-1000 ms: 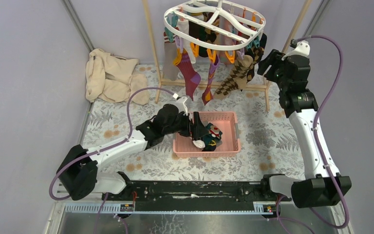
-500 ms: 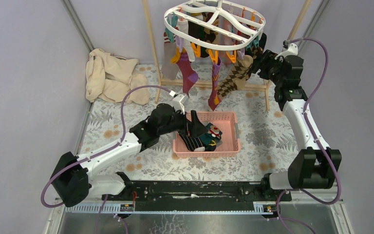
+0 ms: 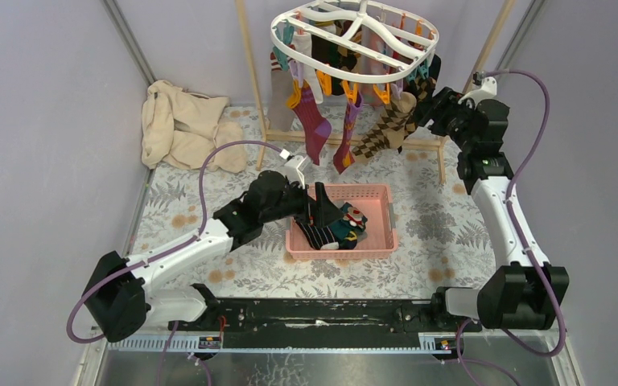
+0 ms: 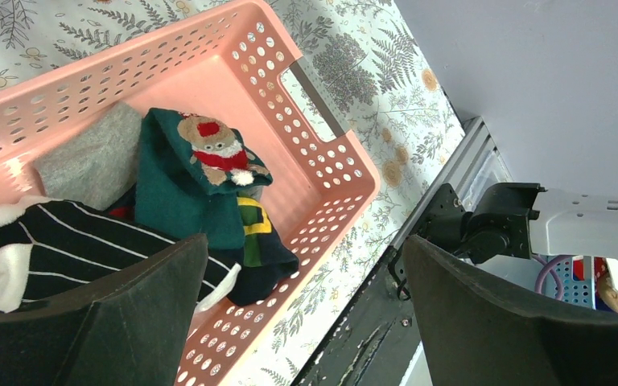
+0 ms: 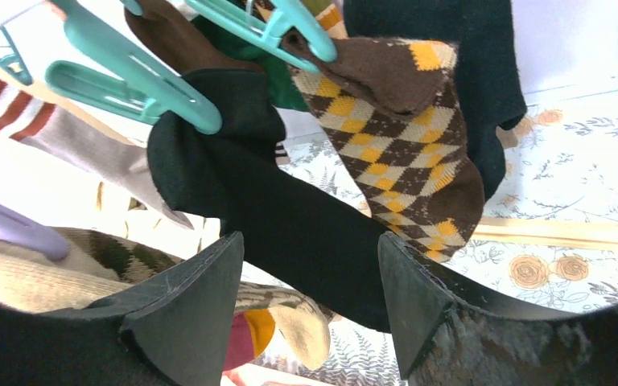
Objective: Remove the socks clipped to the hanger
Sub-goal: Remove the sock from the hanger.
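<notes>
The white oval hanger (image 3: 354,36) hangs at the top, with several socks clipped round its rim, among them a purple one (image 3: 315,121) and a brown argyle one (image 3: 386,129). My right gripper (image 3: 430,104) is open at the hanger's right side. In the right wrist view a black sock (image 5: 290,209) held by a teal clip (image 5: 129,84) lies between my open fingers (image 5: 185,314), beside the argyle sock (image 5: 402,153). My left gripper (image 3: 318,211) is open and empty over the pink basket (image 3: 382,197), where several socks lie, one green with a reindeer (image 4: 201,161).
A wooden pole frame (image 3: 253,88) carries the hanger, its base bar (image 3: 346,141) on the floral cloth. A beige cloth heap (image 3: 181,125) lies at the back left. Grey walls close both sides. The black rail (image 3: 322,314) runs along the near edge.
My right gripper sank and moved in to the hanger's right rim, around the black sock. My left gripper rose slightly over the basket.
</notes>
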You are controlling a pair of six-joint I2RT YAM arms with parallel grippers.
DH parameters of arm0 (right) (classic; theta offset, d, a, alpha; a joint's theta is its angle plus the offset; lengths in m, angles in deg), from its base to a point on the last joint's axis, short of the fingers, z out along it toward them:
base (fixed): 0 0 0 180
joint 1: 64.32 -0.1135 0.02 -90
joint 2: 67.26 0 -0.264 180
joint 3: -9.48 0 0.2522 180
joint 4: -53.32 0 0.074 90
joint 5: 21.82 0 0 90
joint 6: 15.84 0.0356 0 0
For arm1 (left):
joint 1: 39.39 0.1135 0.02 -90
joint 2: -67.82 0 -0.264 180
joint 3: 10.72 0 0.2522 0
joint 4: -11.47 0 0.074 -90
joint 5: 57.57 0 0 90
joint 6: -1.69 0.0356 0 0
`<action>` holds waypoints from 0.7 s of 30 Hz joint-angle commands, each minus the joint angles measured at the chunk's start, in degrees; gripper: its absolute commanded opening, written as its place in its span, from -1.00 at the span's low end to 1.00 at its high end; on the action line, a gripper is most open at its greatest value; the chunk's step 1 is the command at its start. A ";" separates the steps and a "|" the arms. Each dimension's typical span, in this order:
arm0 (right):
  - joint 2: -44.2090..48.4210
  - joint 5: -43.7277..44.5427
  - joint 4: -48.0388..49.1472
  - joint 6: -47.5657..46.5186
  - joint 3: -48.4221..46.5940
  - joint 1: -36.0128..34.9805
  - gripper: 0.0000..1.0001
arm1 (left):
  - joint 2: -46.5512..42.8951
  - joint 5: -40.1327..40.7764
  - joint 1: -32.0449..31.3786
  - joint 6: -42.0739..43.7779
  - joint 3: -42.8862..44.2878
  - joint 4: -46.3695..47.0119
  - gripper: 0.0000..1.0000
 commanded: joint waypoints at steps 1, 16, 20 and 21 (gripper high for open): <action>2.22 -3.82 -0.62 -0.44 -1.74 0.19 0.40 | 0.24 -1.12 -0.34 1.10 1.30 0.89 0.97; -3.90 -11.16 7.00 2.53 -1.76 -0.23 0.49 | 0.81 -1.48 -0.33 0.84 1.74 0.99 0.97; -4.33 -11.40 8.07 2.08 -1.05 -1.03 0.55 | 1.11 -1.71 -0.34 0.75 1.85 0.97 0.98; -4.38 -10.93 8.02 1.84 -1.13 -1.78 0.55 | 1.19 -1.67 -0.34 0.76 1.84 0.97 0.98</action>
